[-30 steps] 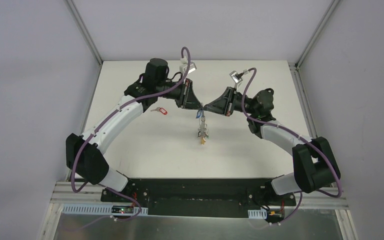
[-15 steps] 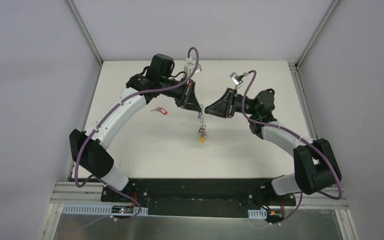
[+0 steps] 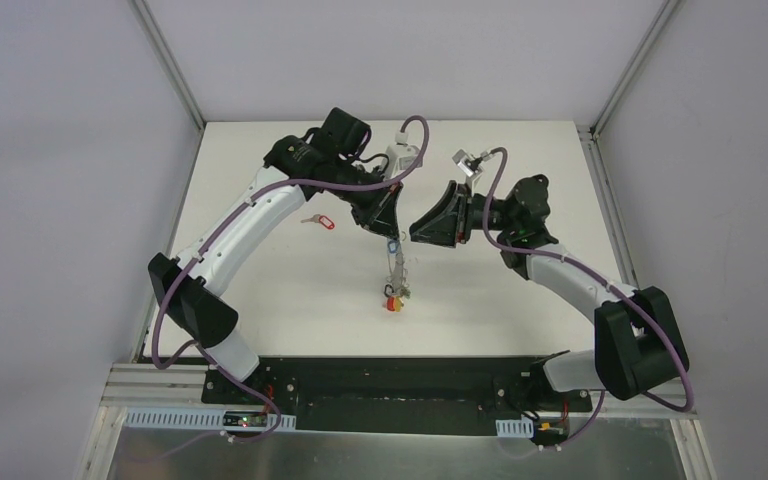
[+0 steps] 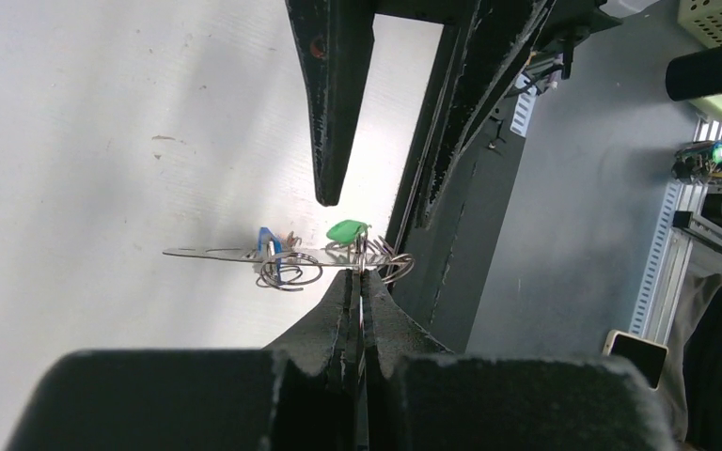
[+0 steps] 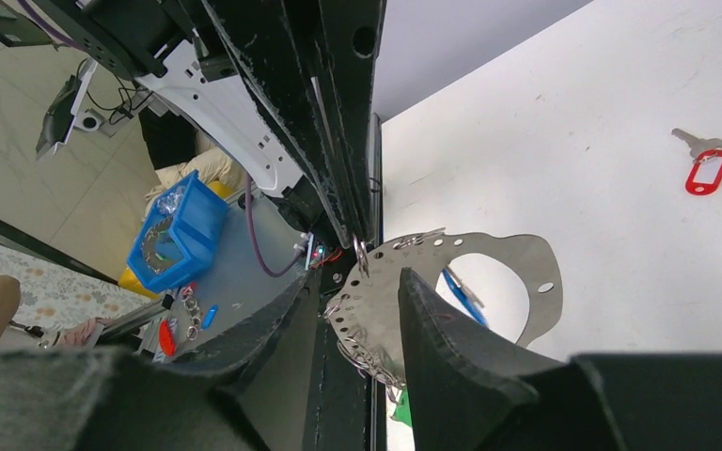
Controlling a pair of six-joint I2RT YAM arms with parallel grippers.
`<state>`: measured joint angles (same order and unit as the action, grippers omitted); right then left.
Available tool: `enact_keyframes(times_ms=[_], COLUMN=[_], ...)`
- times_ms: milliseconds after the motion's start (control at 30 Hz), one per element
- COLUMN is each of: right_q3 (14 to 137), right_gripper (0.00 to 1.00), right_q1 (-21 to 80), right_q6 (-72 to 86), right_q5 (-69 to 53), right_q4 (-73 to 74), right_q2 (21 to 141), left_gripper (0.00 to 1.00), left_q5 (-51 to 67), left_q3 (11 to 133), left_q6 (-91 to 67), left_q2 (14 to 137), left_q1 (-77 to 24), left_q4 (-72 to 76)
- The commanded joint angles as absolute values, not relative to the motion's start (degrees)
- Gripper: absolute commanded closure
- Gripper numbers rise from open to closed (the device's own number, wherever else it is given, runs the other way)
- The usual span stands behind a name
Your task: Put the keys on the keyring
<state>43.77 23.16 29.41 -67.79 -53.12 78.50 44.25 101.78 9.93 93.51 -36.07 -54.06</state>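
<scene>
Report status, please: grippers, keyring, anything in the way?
Left gripper shut on keyring, keys hanging. Right gripper open, gripping nothing. Red-tagged key loose on table.

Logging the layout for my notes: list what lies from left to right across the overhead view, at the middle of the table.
red-tagged key → left gripper → right gripper

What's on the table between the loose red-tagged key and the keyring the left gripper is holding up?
Nothing: in the right wrist view, only bare white table separates the red-tagged key from the keyring.
</scene>
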Motion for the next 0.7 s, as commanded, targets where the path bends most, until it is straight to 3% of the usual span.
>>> enact_keyframes(times_ms=[0,333,533,667], right_q3=[45.25,45.37,46.22,46.64], right_gripper=[0.61,0.62,0.71,0.72], right_q1=[23.98,25.9,26.53,27.01], right_q6=[25.34,24.27,23.61,22.5], right_q5=[-69.83,-69.23,-68.84,-68.57], right_q4=[-52.38,-51.59,-50.66,-49.2], right_q2=[75.48,76.42,77.23,77.75], left_gripper=[1.0,1.0,1.0,1.0], left_q5=[44.32,47.38,48.73,49.25], left_q3=[104.21,100.55,99.92,99.28], left_q6=[12.37,12.87,12.04,11.86], left_q2=[92.93,91.1,91.34,91.07], left_q1=[-36.47,-36.47,-36.47,-36.47], left_q4=[-55.17,-50.8,-50.49,-50.14])
